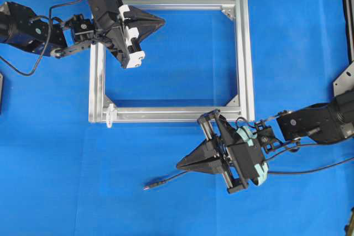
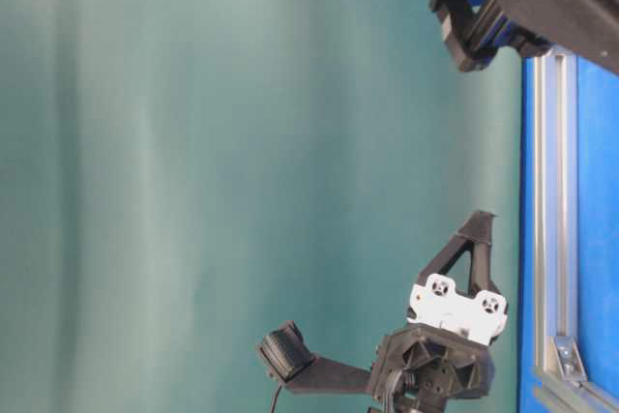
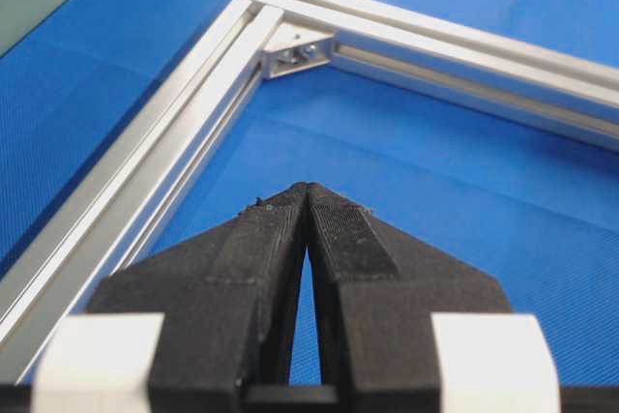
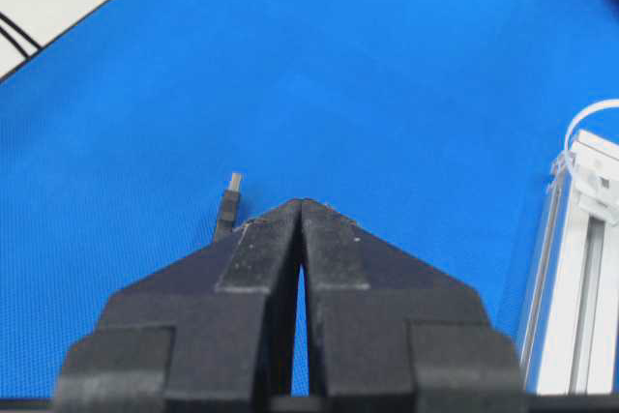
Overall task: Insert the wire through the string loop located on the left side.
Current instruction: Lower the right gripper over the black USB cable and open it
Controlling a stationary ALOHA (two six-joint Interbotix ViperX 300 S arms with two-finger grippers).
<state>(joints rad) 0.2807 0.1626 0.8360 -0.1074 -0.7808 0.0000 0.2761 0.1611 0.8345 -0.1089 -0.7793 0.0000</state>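
Nothing of the task looked done yet. The wire (image 1: 166, 181) lay loose on the blue counter (image 1: 55, 164), its plug at about 7 o'clock from the frame's (image 1: 243, 53) centre in the overhead view, well apart from the loop (image 1: 110, 115). The loop sat on the frame's corner at about 8 o'clock from that centre, with nothing through it.

The right gripper (image 1: 182, 164) hung clenched and empty, its tip just beside the wire and near the plug; in the right wrist view the plug (image 4: 229, 208) poked out at 10 o'clock from the shut tip. The left gripper (image 1: 160, 22) was likewise clenched on nothing, poised over the frame's far bar near 11 o'clock, well away from the loop. By that reading, the whole job remained: grasping the wire, carrying the plug to the loop, and threading it.

Much was hard to read. The wire's run under the right gripper was hidden, and its far end left the overhead view at 3 o'clock. The loop showed only as a pale sliver, cut off at the edge of the right wrist view (image 4: 592, 118); its opening could not be judged. The table-level view showed neither wire nor loop.
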